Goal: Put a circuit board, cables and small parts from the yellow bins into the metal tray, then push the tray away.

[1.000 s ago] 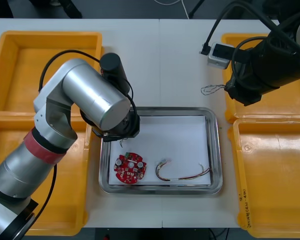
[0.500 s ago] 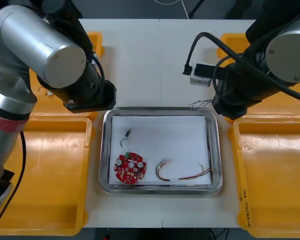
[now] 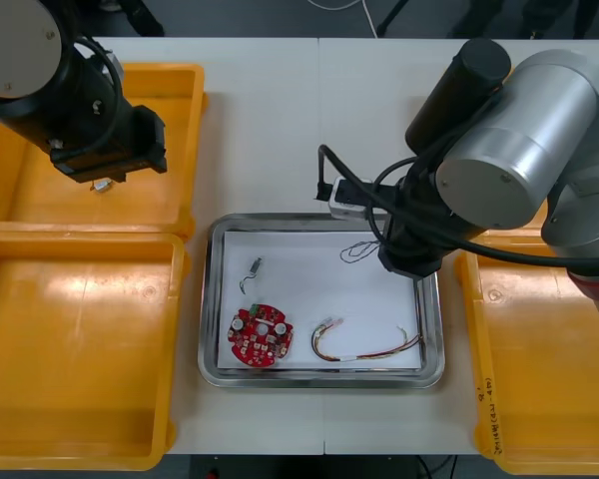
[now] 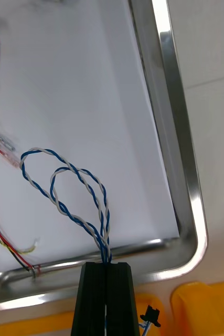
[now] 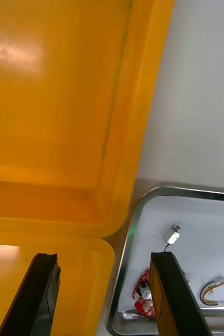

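The metal tray (image 3: 319, 380) is white inside and holds a round red circuit board (image 3: 260, 336), a red and yellow cable (image 3: 365, 345) and a small metal part (image 3: 253, 269). My right gripper (image 4: 106, 265) is shut on a twisted blue and white cable (image 4: 70, 194), whose loops hang over the tray's floor near its rim (image 4: 181, 157). In the front view that cable (image 3: 359, 249) hangs over the tray's back right part, beside the right arm. My left gripper (image 5: 103, 257) is open with nothing between its fingers, above the far left yellow bin (image 5: 49, 131).
Two yellow bins (image 3: 80, 349) lie left of the tray, and two more bins lie to its right. The right arm's thick body covers the tray's back right corner. Bare table stretches beyond the tray's far edge.
The left arm has left the tray and gone back over the far left bin; the small metal part stays in the tray. The right arm has carried the blue and white cable over the tray.
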Robot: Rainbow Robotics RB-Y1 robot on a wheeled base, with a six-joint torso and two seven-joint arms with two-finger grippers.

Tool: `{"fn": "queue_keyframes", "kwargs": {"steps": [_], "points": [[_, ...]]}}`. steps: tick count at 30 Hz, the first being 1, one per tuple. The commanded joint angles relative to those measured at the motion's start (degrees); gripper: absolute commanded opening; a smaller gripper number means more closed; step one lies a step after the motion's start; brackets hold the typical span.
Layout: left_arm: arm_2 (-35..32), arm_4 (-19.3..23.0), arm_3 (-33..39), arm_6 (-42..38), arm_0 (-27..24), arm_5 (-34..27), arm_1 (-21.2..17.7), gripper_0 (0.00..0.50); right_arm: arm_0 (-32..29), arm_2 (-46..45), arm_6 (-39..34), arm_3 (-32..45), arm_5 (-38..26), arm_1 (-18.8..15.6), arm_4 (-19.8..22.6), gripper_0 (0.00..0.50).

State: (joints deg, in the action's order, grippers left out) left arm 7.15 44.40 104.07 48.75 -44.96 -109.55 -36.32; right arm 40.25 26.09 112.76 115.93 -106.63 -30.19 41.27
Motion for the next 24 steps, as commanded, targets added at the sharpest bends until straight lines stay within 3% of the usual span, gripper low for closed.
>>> {"fn": "queue_keyframes", "kwargs": {"steps": [1,9,14,24], "points": [[-3.02,-0.11,-3.88,10.93,-4.61,-0.45,-3.23,0.500,1.85,3.18,-2.19,-0.61,3.10,1.98,-0.66,0.000],[-4.42,-4.68,-11.79,19.63,-6.02,-0.45,-3.32,0.500,1.76,6.52,-1.57,-4.04,7.14,4.00,-4.88,0.000],[-4.42,-7.66,-15.48,23.05,-6.37,-0.13,-3.32,0.500,1.76,8.01,-1.14,-6.33,8.72,4.00,-5.15,0.000],[-4.51,-10.21,-20.31,25.69,-6.54,7.86,-3.32,0.500,0.09,12.14,-1.40,-7.29,12.50,3.82,-10.33,0.000]]}}
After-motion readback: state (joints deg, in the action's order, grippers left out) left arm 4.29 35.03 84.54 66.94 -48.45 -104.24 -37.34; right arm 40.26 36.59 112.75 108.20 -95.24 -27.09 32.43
